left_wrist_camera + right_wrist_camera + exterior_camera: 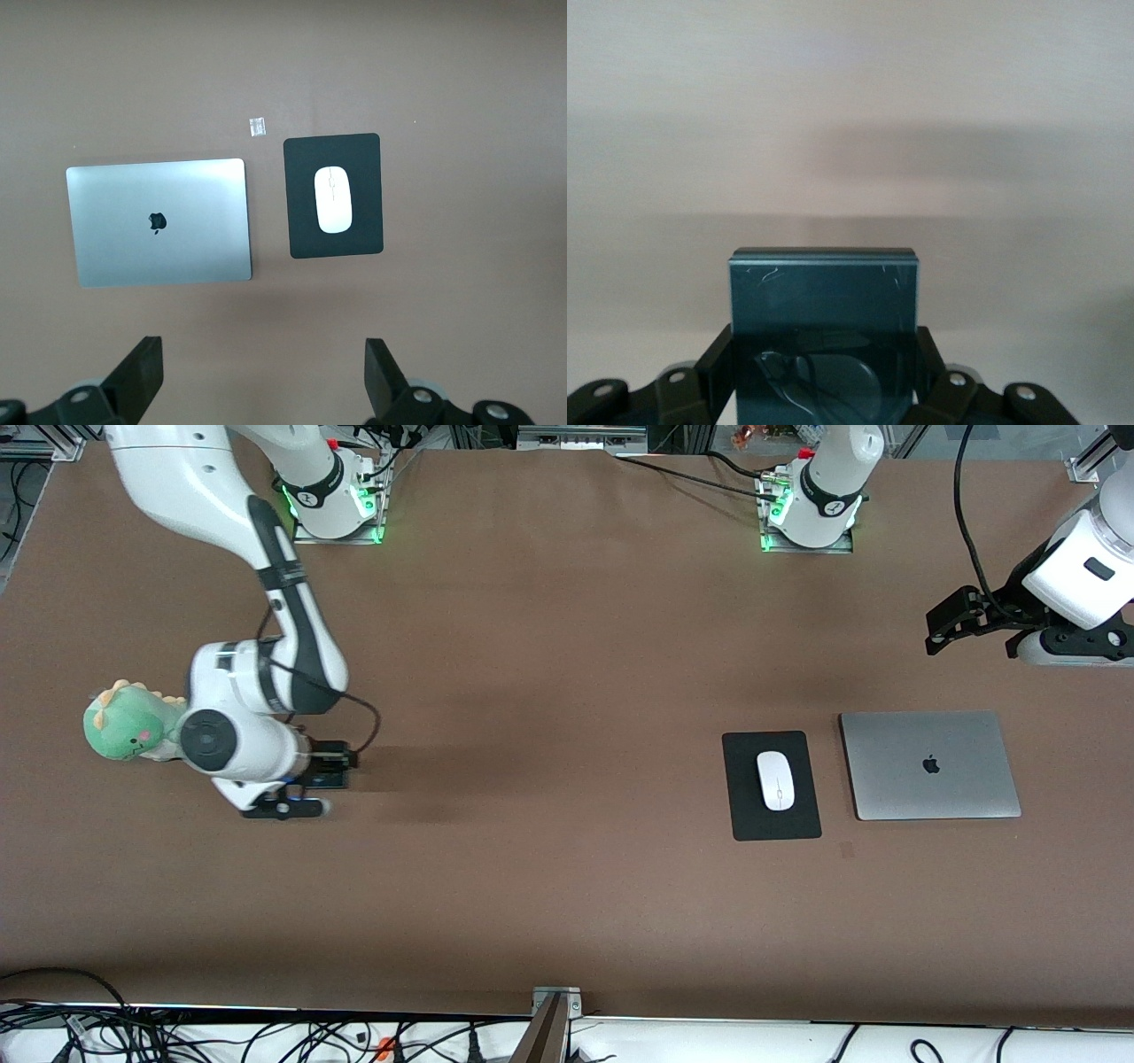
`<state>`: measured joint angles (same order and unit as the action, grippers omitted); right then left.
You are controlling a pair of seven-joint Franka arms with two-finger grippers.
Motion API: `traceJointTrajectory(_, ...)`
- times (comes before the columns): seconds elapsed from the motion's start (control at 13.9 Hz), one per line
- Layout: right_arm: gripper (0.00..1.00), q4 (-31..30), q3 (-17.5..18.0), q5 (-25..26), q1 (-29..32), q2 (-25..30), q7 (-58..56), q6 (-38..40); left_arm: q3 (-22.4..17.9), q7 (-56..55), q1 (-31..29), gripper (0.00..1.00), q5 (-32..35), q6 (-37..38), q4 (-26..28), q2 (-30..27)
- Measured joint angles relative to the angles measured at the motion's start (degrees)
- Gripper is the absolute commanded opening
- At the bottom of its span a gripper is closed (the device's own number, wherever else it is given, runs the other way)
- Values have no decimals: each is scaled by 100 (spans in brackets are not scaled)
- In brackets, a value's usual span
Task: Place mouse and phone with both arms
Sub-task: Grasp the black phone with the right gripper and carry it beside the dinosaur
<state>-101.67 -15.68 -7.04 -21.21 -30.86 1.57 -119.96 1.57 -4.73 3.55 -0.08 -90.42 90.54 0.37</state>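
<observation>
Phone [822,341], glossy black, seemingly scratched, sits clamped in right gripper [824,372]; left gripper [263,376] gapes.

A big flat brown table [549,646] fills almost everything, and soft grey shadows lie across its middle. Along the near edge runs a white strip with a tangle of black cables [133,1036], and a small metal bracket [556,1001] sits at that edge's middle. Little green lights [376,536] glow at the top edge.

White jointed arms [266,691] w/ black bands, black cables, green-lit bases [337,514], black end effectors.
</observation>
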Motion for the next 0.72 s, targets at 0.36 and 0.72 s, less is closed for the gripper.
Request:
traceJointTrajectory(0.36, 42, -1585, -101, 0, 357, 480, -407, -1790, 10, 0, 1, 100, 0, 0, -3, 0)
traceJointTrajectory(0.72, 42, -2376, -108, -10, 793, 522, -931, -2769, 13, 0, 1, 100, 0, 0, -5, 0)
